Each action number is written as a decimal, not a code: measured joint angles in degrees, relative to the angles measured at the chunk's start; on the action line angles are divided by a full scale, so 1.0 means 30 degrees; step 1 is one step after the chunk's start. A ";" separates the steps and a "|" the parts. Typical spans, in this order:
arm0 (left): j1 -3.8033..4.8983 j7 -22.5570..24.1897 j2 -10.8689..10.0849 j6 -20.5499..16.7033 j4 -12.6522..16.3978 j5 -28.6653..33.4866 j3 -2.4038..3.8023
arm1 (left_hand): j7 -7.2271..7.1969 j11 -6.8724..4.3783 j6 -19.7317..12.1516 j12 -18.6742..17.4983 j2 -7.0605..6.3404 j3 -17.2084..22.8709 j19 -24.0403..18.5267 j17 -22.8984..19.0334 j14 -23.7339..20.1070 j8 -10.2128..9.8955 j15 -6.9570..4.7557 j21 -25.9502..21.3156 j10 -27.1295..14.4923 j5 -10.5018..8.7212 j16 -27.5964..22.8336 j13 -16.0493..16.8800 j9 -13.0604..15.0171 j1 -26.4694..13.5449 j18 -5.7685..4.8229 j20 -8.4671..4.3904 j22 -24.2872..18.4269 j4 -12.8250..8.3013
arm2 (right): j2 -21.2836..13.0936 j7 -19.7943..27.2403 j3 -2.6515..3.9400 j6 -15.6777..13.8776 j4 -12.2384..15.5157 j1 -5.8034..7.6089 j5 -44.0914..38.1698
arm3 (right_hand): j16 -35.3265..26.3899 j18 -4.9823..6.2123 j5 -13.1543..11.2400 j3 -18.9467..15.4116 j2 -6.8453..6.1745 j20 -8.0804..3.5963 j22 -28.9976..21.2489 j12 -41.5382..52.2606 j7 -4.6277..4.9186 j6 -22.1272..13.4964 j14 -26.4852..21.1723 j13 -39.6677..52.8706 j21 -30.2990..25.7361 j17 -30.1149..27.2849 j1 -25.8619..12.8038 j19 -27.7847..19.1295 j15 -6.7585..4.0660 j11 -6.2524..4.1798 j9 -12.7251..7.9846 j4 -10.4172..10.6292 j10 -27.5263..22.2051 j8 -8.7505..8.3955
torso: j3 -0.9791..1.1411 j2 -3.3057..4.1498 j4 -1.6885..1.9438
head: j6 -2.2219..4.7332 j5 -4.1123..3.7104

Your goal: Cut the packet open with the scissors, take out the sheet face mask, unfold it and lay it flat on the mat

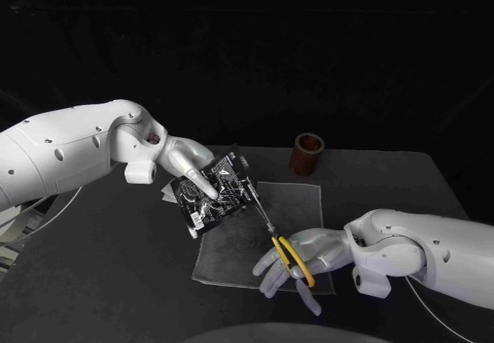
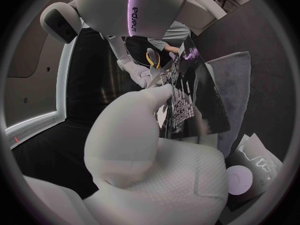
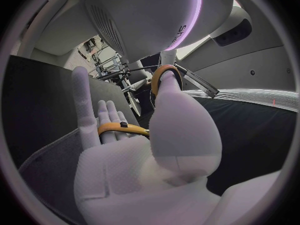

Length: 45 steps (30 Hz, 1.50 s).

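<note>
Above the mat's (image 1: 298,204) far left corner the left hand (image 1: 185,161) grips the packet (image 1: 211,193) upright, while the right hand (image 1: 309,251), over the mat's near edge, holds the scissors (image 1: 276,241), blades aimed lengthwise at the packet.

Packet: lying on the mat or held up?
Held up. The left hand grips the packet tilted above the mat; the right hand's scissors point at it.

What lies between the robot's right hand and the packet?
The scissors, blades running from the right hand up to the packet, above the mat; the head view shows it.
</note>
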 measured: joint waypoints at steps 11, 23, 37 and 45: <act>0.0000 -0.0265 -0.0454 0.0026 -0.0053 0.0112 0.0001 | -0.0002 0.0000 -0.0005 -0.0001 0.0021 -0.0002 0.0001 0.0033 0.0003 -0.0030 0.0004 0.0000 0.0000 -0.0003 0.0000 0.0018 0.0000 0.0021 0.0000 0.0001 0.0000 0.0002 | -0.0183 0.0000 0.0001 0.0231 -0.0250 0.0002 -0.0097 | 0.0000 -0.0015 0.0006 0.0024 0.0071 0.0001 -0.0027 0.0000 0.0009 -0.0017 -0.0067 -0.0052 0.0000 -0.0083 0.0072 -0.0001 0.0066 0.0055 0.0066 -0.0023 0.0054 0.0149 | -0.0011 -0.0011 0.0013 | 0.0024 -0.0101; 0.0000 -0.0823 -0.0470 0.0039 0.0370 0.0795 0.0003 | 0.0039 0.0000 0.0034 -0.0001 0.0021 -0.0003 0.0000 0.0033 0.0007 -0.0030 0.0007 -0.0001 0.0000 -0.0050 0.0000 0.0018 0.0000 0.0022 0.0000 0.0000 0.0016 0.0003 | -0.0034 -0.0007 0.0007 0.0370 -0.0514 0.0007 -0.0119 | 0.0000 -0.0032 0.0009 0.0078 0.0071 0.0001 -0.0060 0.0061 0.0013 -0.0022 -0.0068 -0.0115 0.0000 -0.0141 0.0071 -0.0003 0.0064 0.0056 0.0075 0.0031 0.0055 0.0237 | -0.0024 -0.0020 0.0048 | -0.0029 -0.0053; -0.0011 -0.1435 -0.0339 0.0049 0.0588 0.0964 -0.0012 | 0.0037 0.0000 0.0031 0.0000 0.0020 -0.0004 0.0000 0.0066 -0.0001 -0.0074 0.0001 -0.0001 0.0000 0.0000 0.0000 0.0033 0.0000 0.0021 0.0000 0.0000 0.0013 0.0004 | -0.0009 0.0036 0.0031 0.0411 -0.0636 0.0008 -0.0122 | 0.0000 0.0147 -0.0068 0.0267 0.0418 0.0002 -0.0131 0.0157 0.0003 -0.0070 -0.0143 -0.0217 0.0000 -0.0239 0.0033 -0.0004 0.0128 0.0059 0.0195 0.0009 0.0055 0.0520 | -0.0002 -0.0011 0.0002 | -0.0095 -0.0009; -0.0021 -0.1757 -0.0335 0.0051 0.0709 0.0969 -0.0040 | 0.0035 0.0001 0.0028 -0.0001 0.0019 -0.0004 0.0000 0.0091 -0.0039 -0.0095 -0.0033 -0.0002 0.0000 -0.0001 0.0000 0.0033 0.0000 0.0020 0.0001 0.0001 0.0031 0.0004 | -0.0030 0.0057 0.0047 0.0413 -0.0642 0.0017 -0.0122 | 0.0000 0.0145 -0.0070 0.0311 0.0471 0.0001 -0.0156 0.0153 -0.0015 -0.0197 -0.0166 -0.0258 0.0000 -0.0294 0.0068 -0.0005 0.0105 0.0059 0.0269 -0.0002 0.0055 0.0665 | 0.0000 -0.0011 0.0002 | -0.0071 -0.0053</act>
